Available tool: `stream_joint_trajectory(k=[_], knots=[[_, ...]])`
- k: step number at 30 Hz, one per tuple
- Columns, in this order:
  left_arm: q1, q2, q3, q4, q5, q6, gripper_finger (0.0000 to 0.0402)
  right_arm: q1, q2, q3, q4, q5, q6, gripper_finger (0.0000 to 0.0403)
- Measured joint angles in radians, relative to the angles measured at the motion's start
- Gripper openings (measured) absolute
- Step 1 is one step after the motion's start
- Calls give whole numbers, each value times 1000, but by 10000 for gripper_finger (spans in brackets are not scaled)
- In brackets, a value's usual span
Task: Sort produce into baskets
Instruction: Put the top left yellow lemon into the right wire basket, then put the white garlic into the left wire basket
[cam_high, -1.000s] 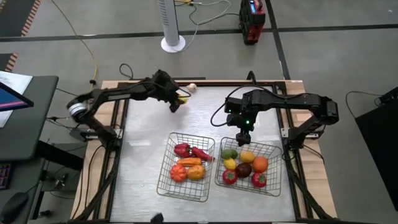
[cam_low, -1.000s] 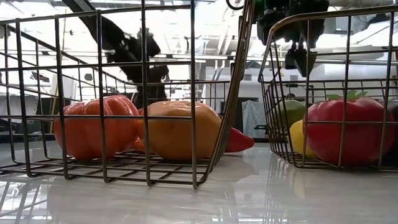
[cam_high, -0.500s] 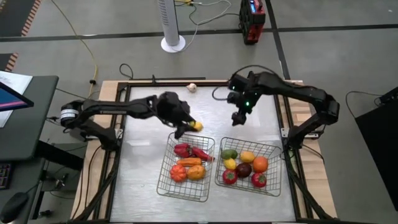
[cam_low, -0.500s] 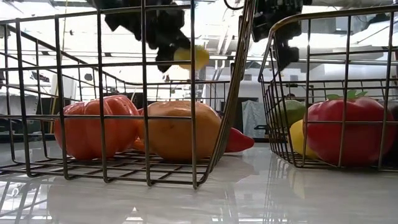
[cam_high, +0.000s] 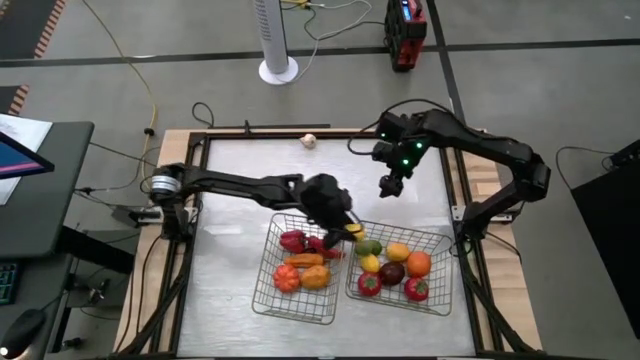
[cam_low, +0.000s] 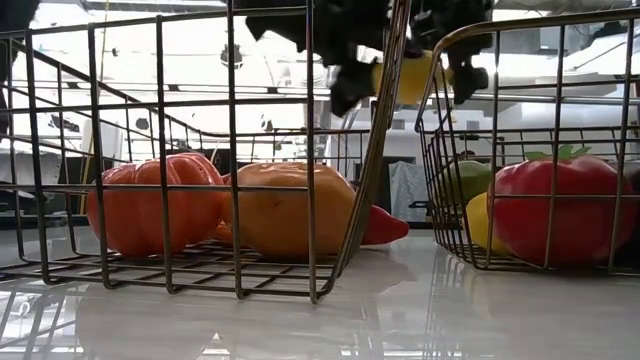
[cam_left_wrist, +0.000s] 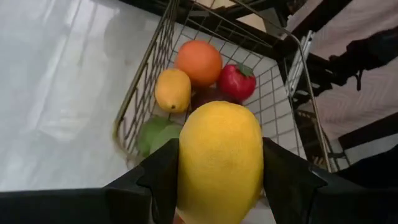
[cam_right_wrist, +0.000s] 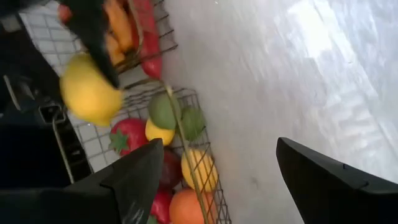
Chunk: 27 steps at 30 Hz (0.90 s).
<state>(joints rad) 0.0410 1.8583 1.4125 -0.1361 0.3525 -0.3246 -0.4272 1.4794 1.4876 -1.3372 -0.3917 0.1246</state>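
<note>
My left gripper (cam_high: 345, 226) is shut on a yellow lemon-like fruit (cam_left_wrist: 219, 160), held above the gap between the two wire baskets; the fruit also shows in the low view (cam_low: 405, 78) and the right wrist view (cam_right_wrist: 88, 92). The left basket (cam_high: 268, 290) holds red, orange and yellow pieces and a long red pepper (cam_high: 322, 246). The right basket (cam_high: 436, 300) holds green, yellow, orange, dark and red round pieces. A whitish piece (cam_high: 309, 141) lies at the table's far edge. My right gripper (cam_high: 389, 185) is open and empty, above the table beyond the right basket. My left gripper pinches the yellow fruit's two opposite sides (cam_left_wrist: 186, 168) between its two fingers (cam_left_wrist: 163, 180). The fruit is lifted clear, above the baskets' adjoining rims.
The table has a black frame (cam_high: 175, 250) around the pale top. Bare table lies between the baskets and the far edge. A white fan base (cam_high: 278, 70) and a red device (cam_high: 404, 35) stand on the floor beyond the table.
My left gripper has carried the yellow fruit from the table's far left toward the near right, now over the gap between the baskets. My right gripper has risen from over the right basket and drawn back toward the far edge.
</note>
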Motion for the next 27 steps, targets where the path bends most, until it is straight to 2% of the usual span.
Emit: stream_joint_trajectory(k=[8, 16, 20, 24, 27], knots=[[-36, 168, 206, -19, -1, -160, 196, 30, -148, 0, -7, 2, -20, 338], [-29, 186, 291, -149, -44, -246, 293, 49, -260, 0, 79, 70, -5, 338], [-27, 158, 326, -290, -180, -245, 313, 66, -284, 0, 111, 114, -1, 338], [-20, 90, 321, -407, -387, -184, 309, 86, -289, -1, 138, 170, 2, 338], [17, 57, 303, -494, -483, -120, 299, 110, -291, -10, 179, 191, 41, 338]])
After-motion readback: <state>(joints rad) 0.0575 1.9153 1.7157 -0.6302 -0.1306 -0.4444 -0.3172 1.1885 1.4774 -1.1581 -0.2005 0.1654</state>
